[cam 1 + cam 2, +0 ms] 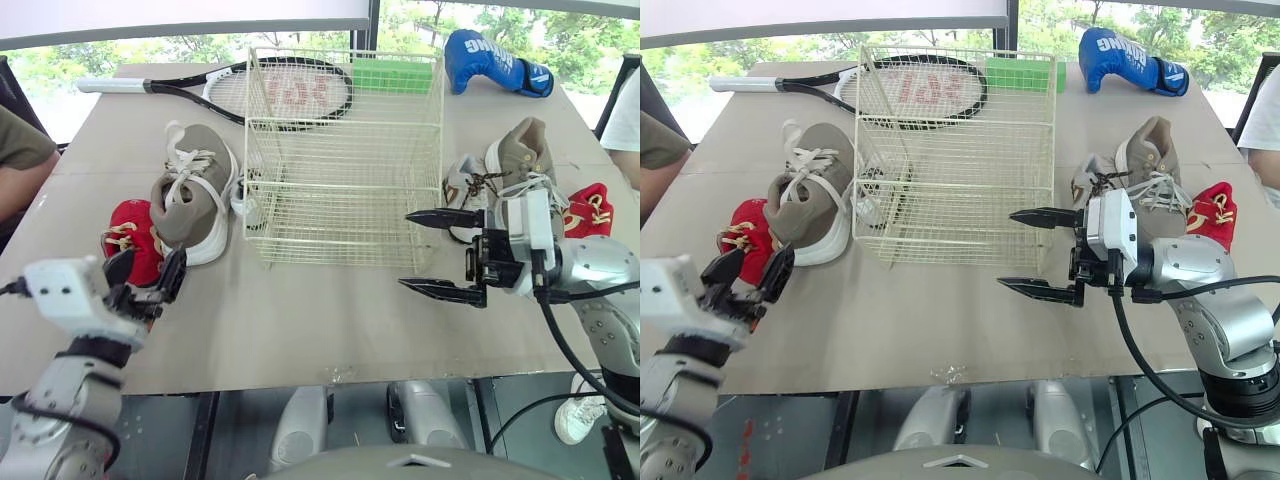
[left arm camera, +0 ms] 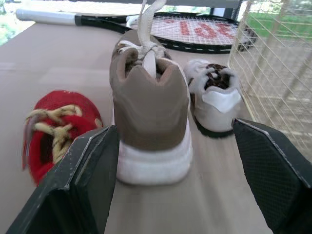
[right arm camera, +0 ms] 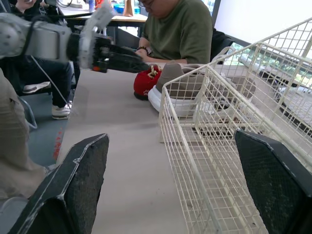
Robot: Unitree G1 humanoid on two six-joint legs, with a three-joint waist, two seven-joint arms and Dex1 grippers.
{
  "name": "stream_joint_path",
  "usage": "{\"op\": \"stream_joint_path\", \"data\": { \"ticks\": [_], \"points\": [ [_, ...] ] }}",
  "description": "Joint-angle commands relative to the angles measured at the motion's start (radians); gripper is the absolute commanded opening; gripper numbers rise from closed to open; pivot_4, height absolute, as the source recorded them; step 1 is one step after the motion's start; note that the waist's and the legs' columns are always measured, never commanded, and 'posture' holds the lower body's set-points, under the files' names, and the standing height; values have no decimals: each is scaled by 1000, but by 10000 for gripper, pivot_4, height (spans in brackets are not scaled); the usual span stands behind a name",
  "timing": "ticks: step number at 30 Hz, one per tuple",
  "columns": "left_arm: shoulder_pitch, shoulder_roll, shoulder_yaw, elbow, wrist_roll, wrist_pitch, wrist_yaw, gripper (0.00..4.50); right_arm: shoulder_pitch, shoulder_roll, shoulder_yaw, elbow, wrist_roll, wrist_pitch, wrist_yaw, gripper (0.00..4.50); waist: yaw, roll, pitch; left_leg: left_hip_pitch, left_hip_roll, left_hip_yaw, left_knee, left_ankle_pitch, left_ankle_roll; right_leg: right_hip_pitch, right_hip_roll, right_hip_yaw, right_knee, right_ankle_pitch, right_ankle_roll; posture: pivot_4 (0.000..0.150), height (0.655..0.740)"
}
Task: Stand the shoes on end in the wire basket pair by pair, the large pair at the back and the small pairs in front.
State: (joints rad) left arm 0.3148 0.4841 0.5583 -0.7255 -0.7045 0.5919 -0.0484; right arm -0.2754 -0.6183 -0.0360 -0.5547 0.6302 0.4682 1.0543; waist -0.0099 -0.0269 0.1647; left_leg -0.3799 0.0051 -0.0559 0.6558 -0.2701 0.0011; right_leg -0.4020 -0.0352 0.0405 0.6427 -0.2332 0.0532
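We counted six shoes, all of them on the table [image 1: 300,330] and none in the wire basket [image 1: 340,180]: two large taupe, two small white, two small red.

Three lay by the left gripper [image 1: 150,262], whose two black fingers stood apart with nothing between them. One large taupe shoe [image 1: 190,195] sat straight ahead of that gripper, its heel toward the fingers and close to them. One small red shoe [image 1: 128,228] lay just beside the gripper's outer finger. One small white shoe [image 2: 214,100] sat further ahead, on the inner side, between the taupe shoe and the basket.

The other three lay beyond the wrist of the right gripper [image 1: 405,250], on its outer side. One small white shoe [image 1: 462,195] was nearest, the second large taupe shoe [image 1: 522,155] was just behind it, and the second small red shoe [image 1: 592,208] was farthest out. This gripper's fingers were also spread wide and held nothing. They pointed across the basket's front right corner, the upper finger close to the wire.

Well beyond both grippers, behind the basket, lay one tennis racket [image 1: 270,90], one flat green thing [image 1: 395,75] and one blue boxing glove [image 1: 490,60]. A person in an olive shirt [image 3: 175,29] sat at the table's edge, past the left gripper.
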Motion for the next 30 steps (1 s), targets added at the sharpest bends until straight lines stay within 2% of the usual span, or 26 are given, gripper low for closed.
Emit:
{"op": "stream_joint_path", "data": {
  "ticks": [1, 7, 10, 13, 16, 19, 21, 23, 26, 30],
  "points": [
    [-117, 58, -34, 45, 28, 127, 84, 40092, -2, -7, -14, -66, 47, 0, -24, 39432, -1, 0, 0, 0, 0, -1, 0, 0, 0, 0, 0, -1, 0, 0, 0, 1500, 7400],
    [-374, 112, -117, 245, 71, 291, 125, 40092, 20, -29, -17, -108, 67, 6, -48, 39432, -1, 0, 0, 0, -1, -3, 0, 0, 0, 0, 0, -1, 1, 0, 0, 1500, 7400],
    [-475, 98, -148, 348, 86, 354, 130, 40092, 36, -42, -24, -134, 75, 8, -66, 39432, 6, 1, 0, 0, -2, -3, 0, 0, 0, 0, -1, -3, 1, 0, 0, 1500, 7400],
    [-513, 92, -181, 399, 104, 359, 86, 31610, 53, -53, -27, -157, 76, 8, -88, 41326, 13, 3, -2, 1, -2, -4, 0, 0, 0, 2, -1, -4, 1, 0, 0, 1500, 7400],
    [-511, 82, -193, 419, 134, 337, 61, 19554, 75, -64, -30, -180, 77, 7, -109, 41326, 24, 8, -5, 3, -2, -4, 0, 1, -1, 4, -1, -4, 1, 0, 0, 1500, 7400],
    [-500, 58, -185, 421, 170, 284, 53, 10474, 89, -70, -30, -194, 81, 11, -129, 41326, 26, 9, -6, 4, -2, -5, 0, 2, -3, 6, -1, -4, 1, 0, 0, 1500, 7400],
    [-485, 35, -173, 410, 210, 183, 37, 7892, 94, -73, -23, -194, 78, 4, -135, 41326, 25, 10, -6, 4, -2, -5, 0, 2, -3, 6, -1, -4, 1, 0, 0, 1500, 7400],
    [-473, -3, -146, 377, 233, 85, 36, 7274, 89, -70, -17, -188, 72, 0, -142, 41326, 25, 10, -6, 4, -2, -5, 0, 2, -3, 6, -1, -4, 1, 0, 0, 1500, 7400],
    [-444, -64, -83, 242, 295, -164, 42, 6754, 28, -41, -19, -153, 90, 14, -185, 41326, 23, 6, -4, 1, -1, -5, 0, 2, -4, 4, -2, -4, 0, 0, 0, 1500, 7400],
    [-449, -31, -63, 189, 373, -318, 10, 6754, -95, -9, -45, -81, 175, 81, -248, 41326, 21, -6, 1, -4, -1, -6, 0, 3, -5, -2, -2, -4, 0, 1, -1, 1500, 7400]
  ]
}}
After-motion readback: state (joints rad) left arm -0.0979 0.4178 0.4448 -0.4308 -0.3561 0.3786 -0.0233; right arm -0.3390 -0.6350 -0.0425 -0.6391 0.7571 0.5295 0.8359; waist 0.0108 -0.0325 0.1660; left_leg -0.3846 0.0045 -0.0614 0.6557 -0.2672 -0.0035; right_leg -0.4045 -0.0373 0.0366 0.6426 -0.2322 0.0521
